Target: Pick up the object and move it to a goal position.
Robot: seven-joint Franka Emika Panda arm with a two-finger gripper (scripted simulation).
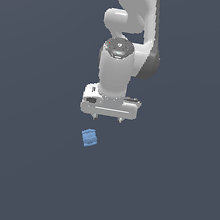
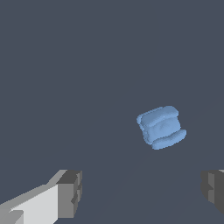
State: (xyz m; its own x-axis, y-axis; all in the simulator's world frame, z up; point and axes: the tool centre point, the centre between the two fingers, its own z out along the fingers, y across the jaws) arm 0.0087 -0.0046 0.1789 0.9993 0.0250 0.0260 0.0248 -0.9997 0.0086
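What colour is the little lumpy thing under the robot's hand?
The object is light blue all over, with soft ridges. The wrist view shows it best.

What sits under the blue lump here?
Only the plain dark surface shows beneath the light-blue object. Its underside is hidden. The open gripper holds nothing.

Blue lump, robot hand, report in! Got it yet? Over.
Gripper open, fingers wide apart, holding nothing. Blue lump not grabbed, lying clear of the fingers on the dark floor. Nothing in the way. Over.
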